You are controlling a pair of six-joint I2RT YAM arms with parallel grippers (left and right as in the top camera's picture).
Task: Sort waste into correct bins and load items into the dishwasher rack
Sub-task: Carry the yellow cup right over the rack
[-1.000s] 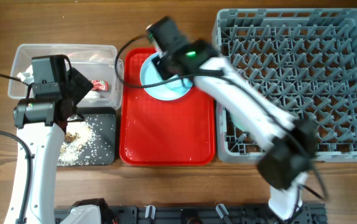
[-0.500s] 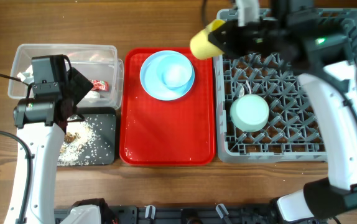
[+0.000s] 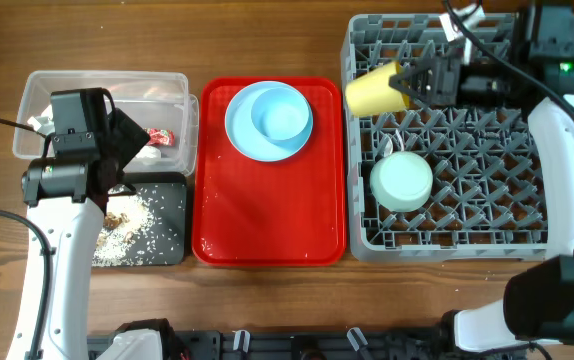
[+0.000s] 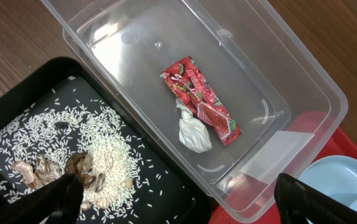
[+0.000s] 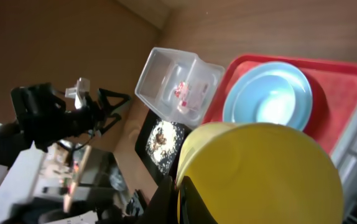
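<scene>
The right hand (image 3: 417,85), clamped on the yellow cup (image 3: 372,92), holds it on its side over the dishwasher rack's (image 3: 487,150) upper-left corner, long axis left-to-right, wider end rightward, just above the mint bowl (image 3: 401,181) in frame, while the left hand (image 4: 181,202) gapes wide at far left.

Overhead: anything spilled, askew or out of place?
Nothing spilled: rice sits inside the black tray. Only the yellow cup is askew, lying sideways in the right claw over the left edge of the rack, not seated.
</scene>
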